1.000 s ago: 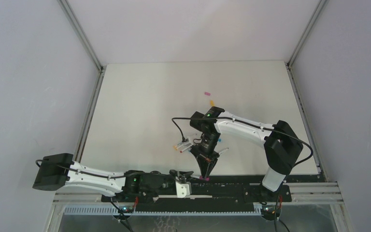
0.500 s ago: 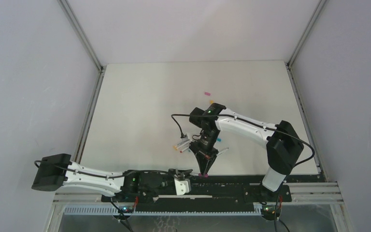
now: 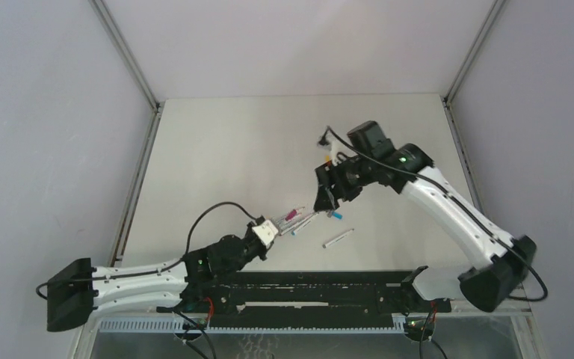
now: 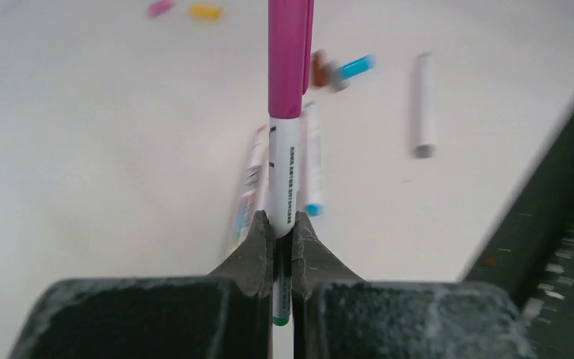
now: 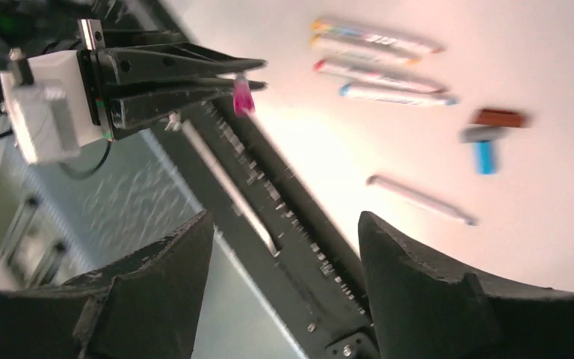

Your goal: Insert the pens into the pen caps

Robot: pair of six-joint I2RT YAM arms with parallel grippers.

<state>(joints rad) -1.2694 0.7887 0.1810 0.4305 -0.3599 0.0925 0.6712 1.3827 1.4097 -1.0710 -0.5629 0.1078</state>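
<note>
Top view was sharp, evenly lit | right wrist view was motion-blurred, table (image 5: 329, 157) glared white | left wrist background was defocused

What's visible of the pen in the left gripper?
The pen is slim, with a white plastic-looking barrel carrying a line of black print, a magenta section on its far end that looks like a cap, and a small green tip at the rear. The left gripper is shut on the barrel's rear part, the pen pointing straight out from it over the table, above other pens lying there. Only the two fingers visibly touch it.
</note>
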